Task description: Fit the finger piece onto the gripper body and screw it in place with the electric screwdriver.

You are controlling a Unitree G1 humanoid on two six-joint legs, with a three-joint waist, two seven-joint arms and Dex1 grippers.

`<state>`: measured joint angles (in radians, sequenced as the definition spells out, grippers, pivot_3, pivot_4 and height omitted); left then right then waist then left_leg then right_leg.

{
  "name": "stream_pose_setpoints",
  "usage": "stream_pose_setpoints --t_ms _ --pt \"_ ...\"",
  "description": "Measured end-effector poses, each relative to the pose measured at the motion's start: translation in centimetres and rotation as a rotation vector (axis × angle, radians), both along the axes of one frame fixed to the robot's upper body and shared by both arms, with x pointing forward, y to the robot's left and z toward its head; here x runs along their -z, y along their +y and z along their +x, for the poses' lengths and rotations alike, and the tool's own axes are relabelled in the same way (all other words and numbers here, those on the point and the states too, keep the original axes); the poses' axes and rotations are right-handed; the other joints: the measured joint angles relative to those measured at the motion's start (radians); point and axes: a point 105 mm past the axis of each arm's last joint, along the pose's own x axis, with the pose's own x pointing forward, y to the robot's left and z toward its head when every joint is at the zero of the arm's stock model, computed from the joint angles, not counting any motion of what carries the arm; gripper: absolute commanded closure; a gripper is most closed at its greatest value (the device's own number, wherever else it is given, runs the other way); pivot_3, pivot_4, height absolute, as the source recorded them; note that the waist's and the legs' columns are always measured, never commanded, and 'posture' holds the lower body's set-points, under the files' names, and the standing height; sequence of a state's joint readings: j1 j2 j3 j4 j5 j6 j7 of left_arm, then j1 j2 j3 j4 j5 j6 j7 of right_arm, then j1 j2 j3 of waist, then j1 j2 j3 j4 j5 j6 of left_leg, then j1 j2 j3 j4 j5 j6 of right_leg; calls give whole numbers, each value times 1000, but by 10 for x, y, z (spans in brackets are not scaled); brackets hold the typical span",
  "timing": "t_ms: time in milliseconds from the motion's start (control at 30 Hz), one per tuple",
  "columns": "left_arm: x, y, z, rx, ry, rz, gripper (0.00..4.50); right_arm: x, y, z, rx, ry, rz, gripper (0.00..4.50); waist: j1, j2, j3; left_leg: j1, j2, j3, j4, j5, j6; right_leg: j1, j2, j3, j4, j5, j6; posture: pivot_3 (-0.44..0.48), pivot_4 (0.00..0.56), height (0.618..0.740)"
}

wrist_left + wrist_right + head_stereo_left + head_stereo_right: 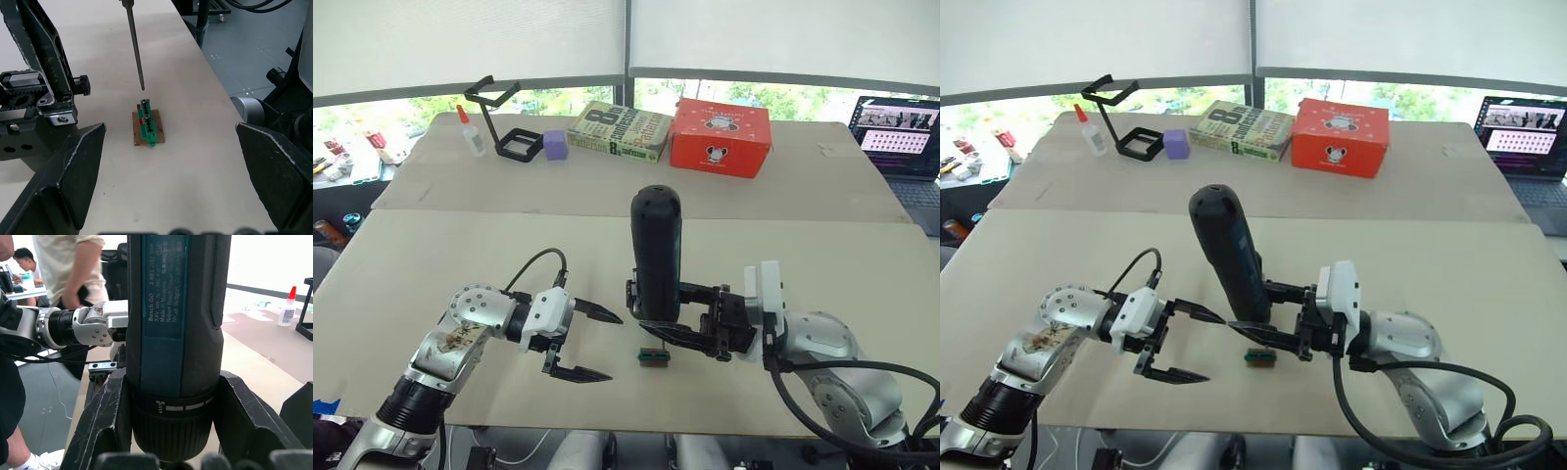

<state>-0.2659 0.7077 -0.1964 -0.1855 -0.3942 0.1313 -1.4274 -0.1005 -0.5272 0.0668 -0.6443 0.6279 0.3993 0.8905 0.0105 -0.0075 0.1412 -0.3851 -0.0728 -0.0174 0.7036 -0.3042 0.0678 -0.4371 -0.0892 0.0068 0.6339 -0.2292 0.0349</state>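
Observation:
My right gripper [651, 315] is shut on the electric screwdriver [656, 250], a thick black cylinder held upright near the table's front middle. Its thin metal bit [136, 46] points down, with the tip just above a small green-and-black block [146, 128] lying on a brown pad. My left gripper [607, 346] is open and holds nothing, a short way left of the block, with its fingers [73, 166] on either side of it in the left wrist view. The finger piece and the gripper body are in view.
At the back of the table are a red box [720, 137], a book [619, 130], a purple cube [555, 145], a black stand [499, 122] and a glue bottle [470, 132]. A laptop [898, 137] sits far right. A person [68, 279] stands beyond the table.

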Motion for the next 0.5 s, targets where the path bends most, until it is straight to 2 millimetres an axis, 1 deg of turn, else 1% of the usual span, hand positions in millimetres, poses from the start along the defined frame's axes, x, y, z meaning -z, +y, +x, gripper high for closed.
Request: stream_pose_setpoints --t_ms 500 --pt "0 -1 1 -1 0 -5 0 5 -1 1 11 10 -13 2589 0 0 0 0 0 0 0 0 0 0 0 0 0 0 0 0 150 740"
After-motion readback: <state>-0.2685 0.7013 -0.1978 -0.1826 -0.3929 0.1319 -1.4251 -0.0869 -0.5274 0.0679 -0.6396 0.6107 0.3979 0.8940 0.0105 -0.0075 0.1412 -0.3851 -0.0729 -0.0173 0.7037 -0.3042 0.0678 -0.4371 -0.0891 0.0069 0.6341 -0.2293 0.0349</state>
